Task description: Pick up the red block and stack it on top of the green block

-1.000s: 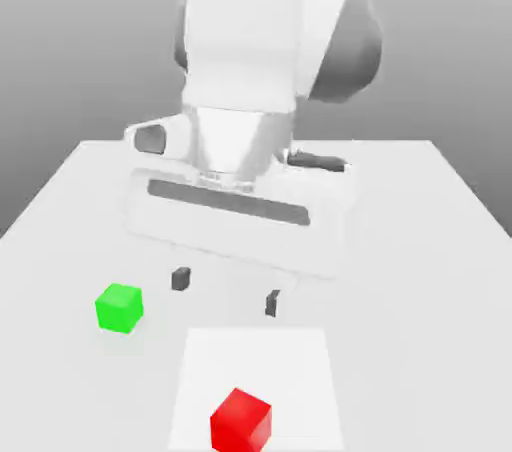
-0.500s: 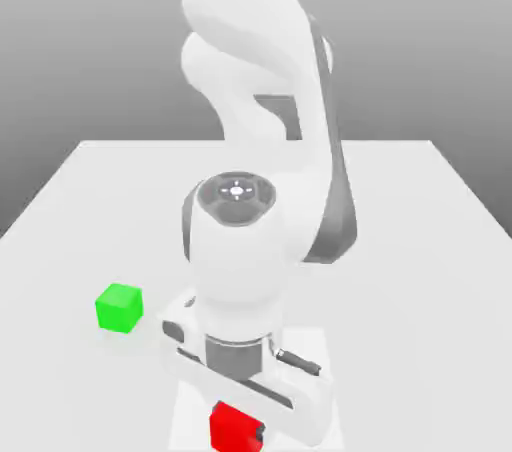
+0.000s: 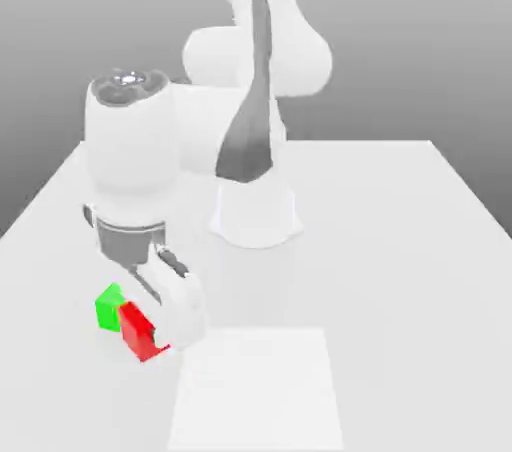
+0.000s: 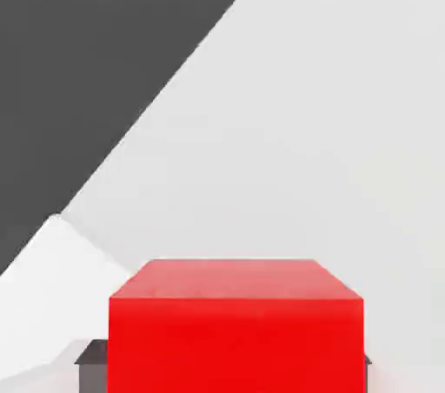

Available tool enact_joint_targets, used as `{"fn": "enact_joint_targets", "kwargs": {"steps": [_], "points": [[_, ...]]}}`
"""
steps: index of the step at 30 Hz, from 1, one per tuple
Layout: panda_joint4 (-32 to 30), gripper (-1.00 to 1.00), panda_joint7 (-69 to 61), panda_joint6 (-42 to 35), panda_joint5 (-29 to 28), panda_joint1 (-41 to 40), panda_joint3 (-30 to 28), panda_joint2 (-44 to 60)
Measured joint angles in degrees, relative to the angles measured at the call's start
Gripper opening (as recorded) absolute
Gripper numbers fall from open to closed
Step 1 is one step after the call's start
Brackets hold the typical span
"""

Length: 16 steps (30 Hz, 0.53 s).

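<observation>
Red block clamped in the tool, beside the green block.

The red block (image 3: pixel 138 331) is a cube with no long axis; it hangs tilted, one corner lowest, gripped between the fingers of the tool (image 3: pixel 150 325), above the white bench (image 3: pixel 400 240). The green block (image 3: pixel 107 308) sits on the bench just behind it, toward the exterior view's left, partly covered. A paler square patch (image 3: pixel 255 390) marks the bench nearby; the backdrop is plain grey.
</observation>
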Motion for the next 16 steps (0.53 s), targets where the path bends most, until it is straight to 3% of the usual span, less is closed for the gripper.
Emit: {"fn": "enact_joint_targets", "kwargs": {"steps": [5,12,13,16], "points": [[-10.1,-1.0,5.0,0.4,0.9,-6.2,-4.3,-10.1],[-11.4,-1.0,3.0,12.5,5.4,-5.9,-5.6,0.8],[-11.4,1.0,2.2,14.4,6.6,-5.9,-5.3,2.6],[-11.4,1.0,2.2,14.4,6.6,-5.3,-5.3,2.6]]}}
